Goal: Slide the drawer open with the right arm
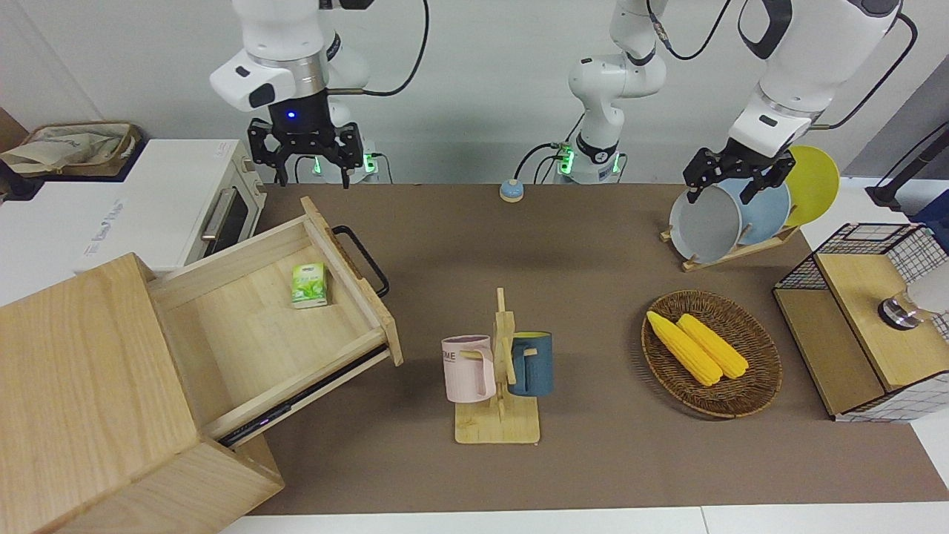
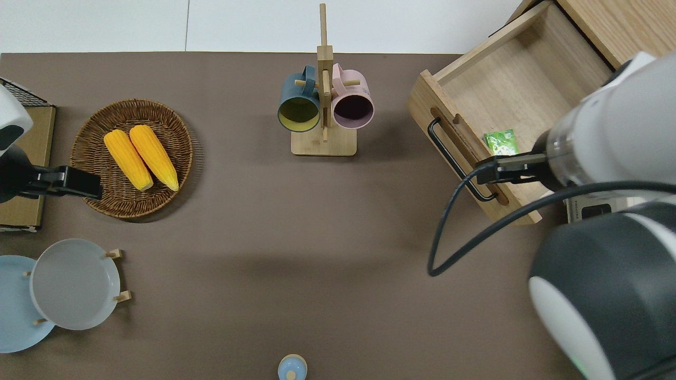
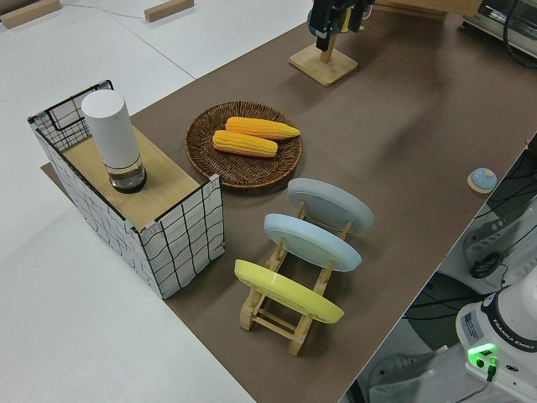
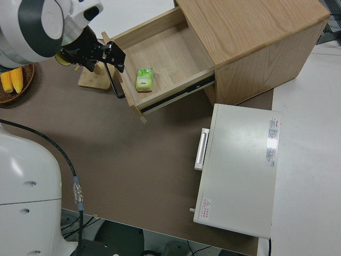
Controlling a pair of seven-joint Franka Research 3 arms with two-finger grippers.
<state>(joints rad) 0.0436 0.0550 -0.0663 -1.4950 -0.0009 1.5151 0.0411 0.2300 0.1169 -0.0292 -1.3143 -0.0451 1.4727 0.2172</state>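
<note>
Standing at the right arm's end of the table, the large pale wooden box (image 1: pixel 81 386) is seen with the drawer (image 1: pixel 245 334) drawn far out of it toward the table's middle, its floor almost wholly exposed. The opening is judged to be complete, so the step in hand is taken to be the clearing away of the right arm (image 1: pixel 274 44).

The white toaster oven (image 1: pixel 185 200) is set beside the box, nearer to the robots. Writing is printed on its top, but it cannot be read; a red warning triangle is stuck near 1 corner.

The right gripper (image 1: pixel 311 178) is held high in the air with its fingers spread apart and nothing between them. In the overhead view it is placed over the drawer front, at the end of the black bar handle (image 1: pixel 363 259) nearer to the robots. To do the retreat well, height should be kept over the handle and the front panel so that the drawer is not nudged back in, and the trailing black cable (image 2: pixel 449 237) should be kept off the handle.

The left arm is parked.

On the pink mug (image 1: pixel 467 371) only the letters "ME" are legible. The print on the small green packet (image 1: pixel 308 285), lying inside the drawer against its front, is not legible.
</note>
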